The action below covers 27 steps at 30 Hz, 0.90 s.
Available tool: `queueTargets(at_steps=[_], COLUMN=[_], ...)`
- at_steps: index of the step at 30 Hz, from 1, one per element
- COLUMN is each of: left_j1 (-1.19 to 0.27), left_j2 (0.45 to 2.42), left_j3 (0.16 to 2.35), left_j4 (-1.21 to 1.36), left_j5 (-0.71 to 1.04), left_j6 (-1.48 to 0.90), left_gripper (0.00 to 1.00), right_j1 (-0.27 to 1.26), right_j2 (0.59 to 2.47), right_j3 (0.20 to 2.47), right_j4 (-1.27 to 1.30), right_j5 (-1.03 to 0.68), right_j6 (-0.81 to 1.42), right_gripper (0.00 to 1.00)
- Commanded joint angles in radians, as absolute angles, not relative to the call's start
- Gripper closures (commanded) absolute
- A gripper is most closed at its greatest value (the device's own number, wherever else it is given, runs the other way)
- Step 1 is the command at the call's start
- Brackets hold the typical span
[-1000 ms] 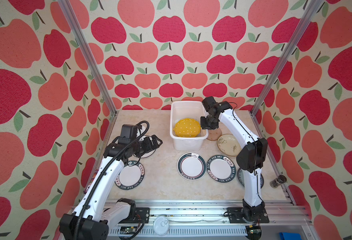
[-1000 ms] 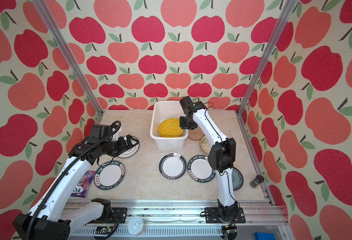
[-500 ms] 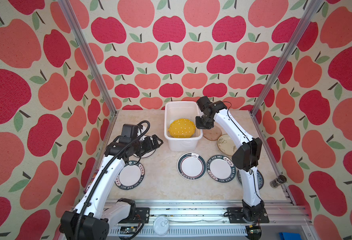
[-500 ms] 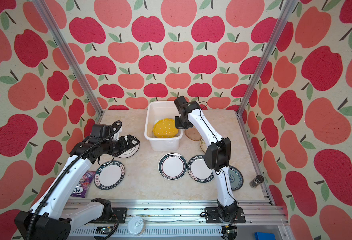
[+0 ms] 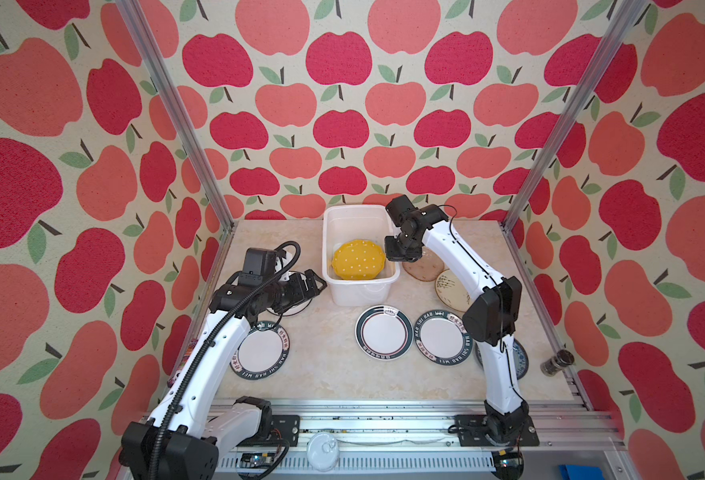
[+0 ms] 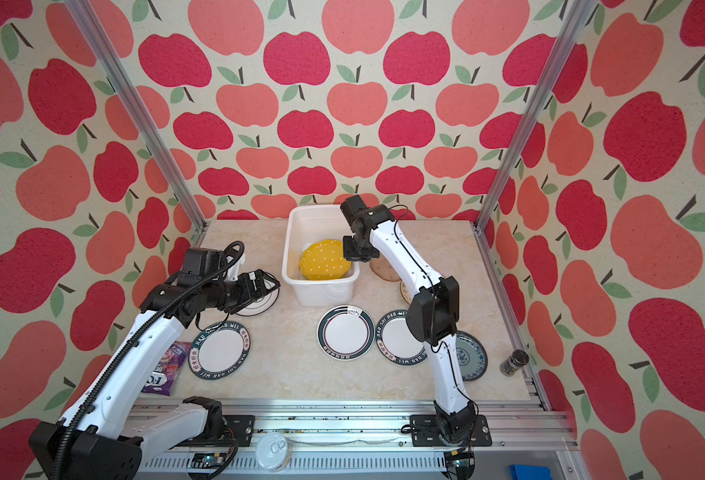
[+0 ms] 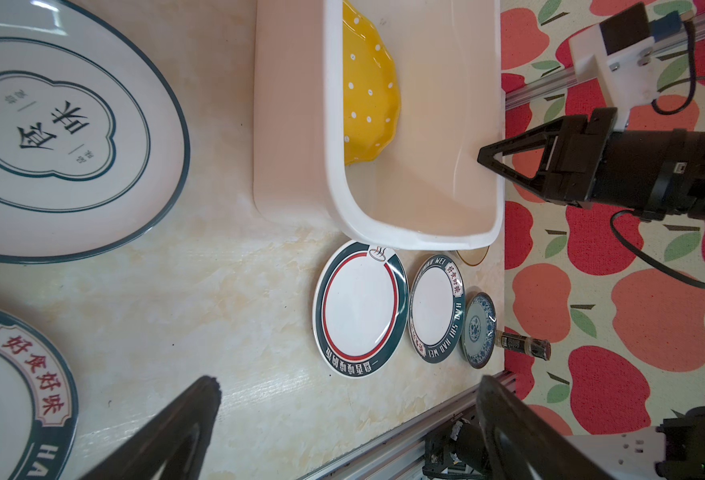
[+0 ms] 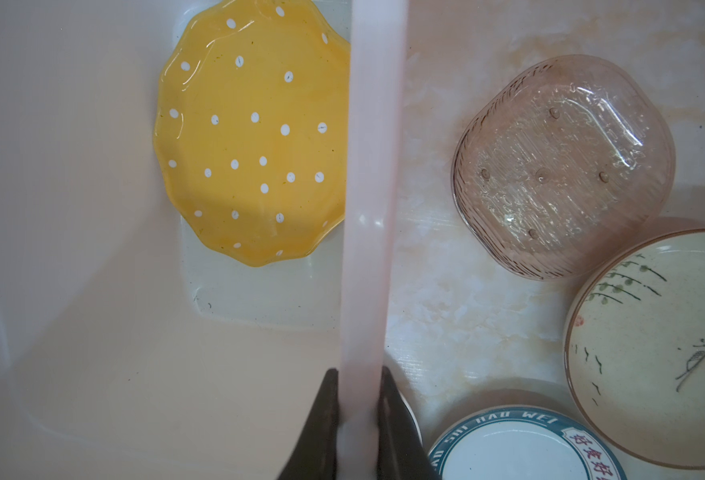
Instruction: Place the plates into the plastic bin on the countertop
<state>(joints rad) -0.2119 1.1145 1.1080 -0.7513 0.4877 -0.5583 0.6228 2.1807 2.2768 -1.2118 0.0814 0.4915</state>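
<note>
Apple-print walls are boxing in a marbled cream desk, where a white plastic bin is standing toward the back. A yellow plate with white dots is lying flat on the bin's floor, just left of the right claw in both top views. That claw is reaching down from above and pinching the bin's right-hand rim. Its fingers are pressing the plastic from both sides, one inside the wall and one outside.

Just beyond the claw's outer finger, a translucent brown plate is sitting on the desk. A cream plate painted with thin sprigs is resting right beside it. Nearer the front rail than the right claw, a red-ringed plate and a lettered-rim plate are lying side by side in front of the bin. A blue-patterned plate is showing partly behind the right arm.

Across the bin, the left claw is hovering with its fingers spread wide, gripping nothing. A white plate with a thin dark rim is lying below it, and a second lettered-rim plate is lying closer to the rail. A purple packet is lying at the desk's left edge, and a small dark jar is lying by the right rail.
</note>
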Motion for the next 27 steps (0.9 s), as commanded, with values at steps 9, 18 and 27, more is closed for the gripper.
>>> queueTargets(at_steps=[9, 18, 27], left_j1=[-0.206, -0.225, -0.454], left_j2=[1.095, 1.046, 1.082], left_j3=[1.163, 1.236, 1.379], left_j4=[-0.794, -0.798, -0.824], left_j5=[0.452, 0.443, 0.349], left_j6=[-0.519, -0.465, -0.314], left_gripper=[0.01, 0.01, 0.01], right_j1=[0.678, 0.675, 0.612], right_j2=[2.108, 2.001, 1.608], right_j3=[2.197, 2.229, 1.781], right_j4=[-1.186, -1.183, -1.071], right_j5=[0.062, 0.082, 0.018], right_j6=[0.549, 0.561, 0.600], right_gripper=[0.74, 0.46, 0.36])
